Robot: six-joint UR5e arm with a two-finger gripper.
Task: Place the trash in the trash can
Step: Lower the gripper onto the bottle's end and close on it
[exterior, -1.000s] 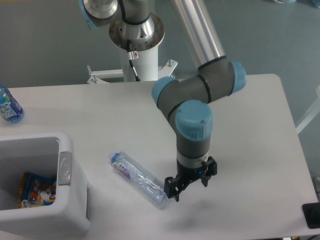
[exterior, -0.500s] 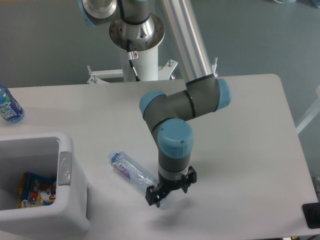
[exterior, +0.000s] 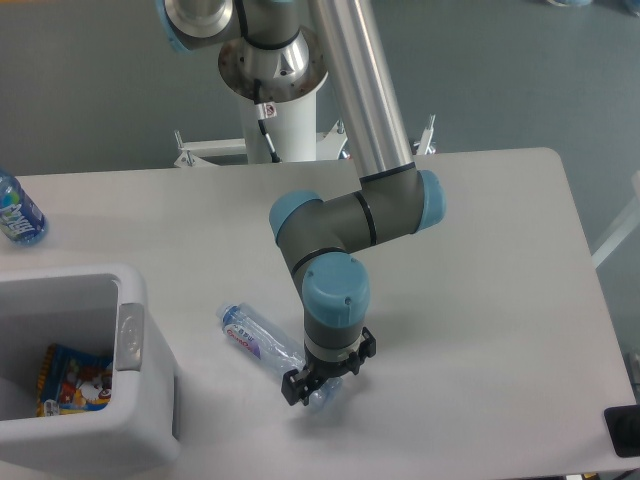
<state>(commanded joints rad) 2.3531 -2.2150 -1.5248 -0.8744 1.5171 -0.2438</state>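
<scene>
A crushed clear plastic bottle (exterior: pixel 255 338) with a pale label lies on the white table, cap end toward the white trash can (exterior: pixel 140 300). My gripper (exterior: pixel 320 383) is down over the bottle's lower right end. Its jaws stand open on either side of that end, and the tip of the bottle shows between them. The blue-and-orange snack packet (exterior: pixel 75 378) lies inside the trash can at the left front. The grey oval patch (exterior: pixel 130 336) marks the can's right rim.
An upright blue-labelled bottle (exterior: pixel 18 210) stands at the table's far left edge. The arm's base column (exterior: pixel 280 100) is behind the table's back edge. A black object (exterior: pixel 622 430) sits at the front right corner.
My gripper has moved left along the table, from beside the bottle's lower end to over it. The bottle and the packet have not moved.
</scene>
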